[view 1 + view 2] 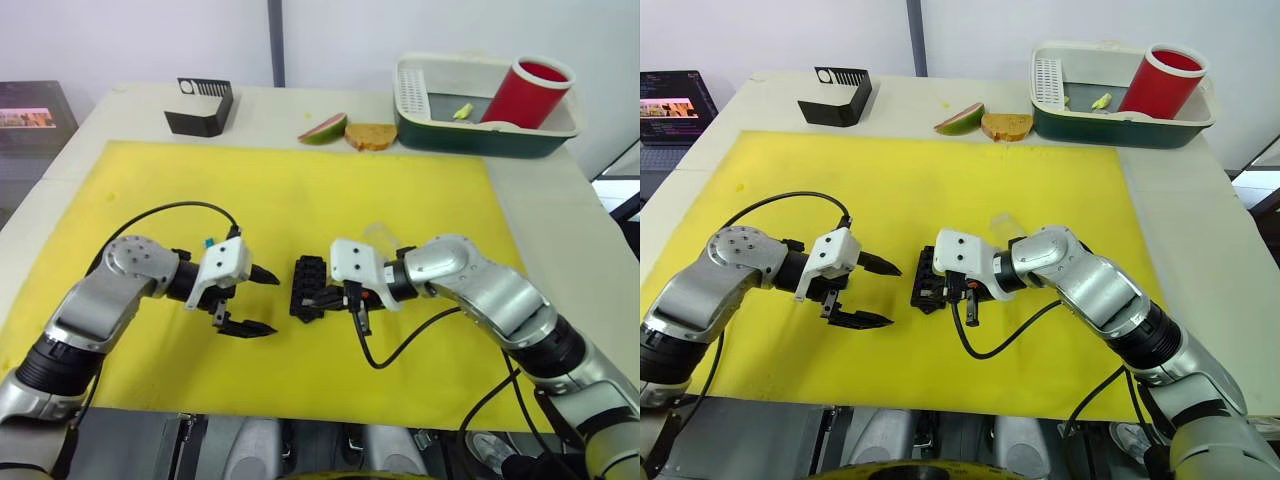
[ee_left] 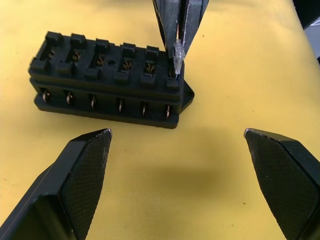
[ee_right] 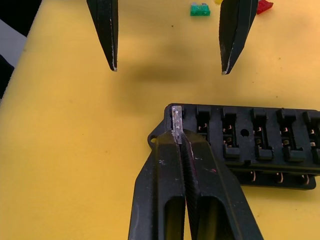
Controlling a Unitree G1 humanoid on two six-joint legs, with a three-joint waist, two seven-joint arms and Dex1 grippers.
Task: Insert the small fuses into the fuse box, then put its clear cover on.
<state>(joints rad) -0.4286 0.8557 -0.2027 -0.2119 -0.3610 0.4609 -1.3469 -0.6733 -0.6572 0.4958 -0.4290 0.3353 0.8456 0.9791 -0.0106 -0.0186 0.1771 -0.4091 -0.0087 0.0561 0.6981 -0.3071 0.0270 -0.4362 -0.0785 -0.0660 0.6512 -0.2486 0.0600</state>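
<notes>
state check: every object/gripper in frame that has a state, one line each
fuse box: upright on the yellow mat, visible slots empty except the end one
clear fuse: pinched, at the end slot
right gripper: shut on the clear fuse
left gripper: open, holding nothing
clear cover: off the box, on the mat
red cup: leaning in the tray

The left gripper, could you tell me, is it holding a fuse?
No, the left gripper is open and empty beside the fuse box.

Looking like a lab test bench: yellow mat (image 1: 300, 190) covering a table (image 1: 560, 230), laptop (image 1: 672, 107) glowing alongside.
</notes>
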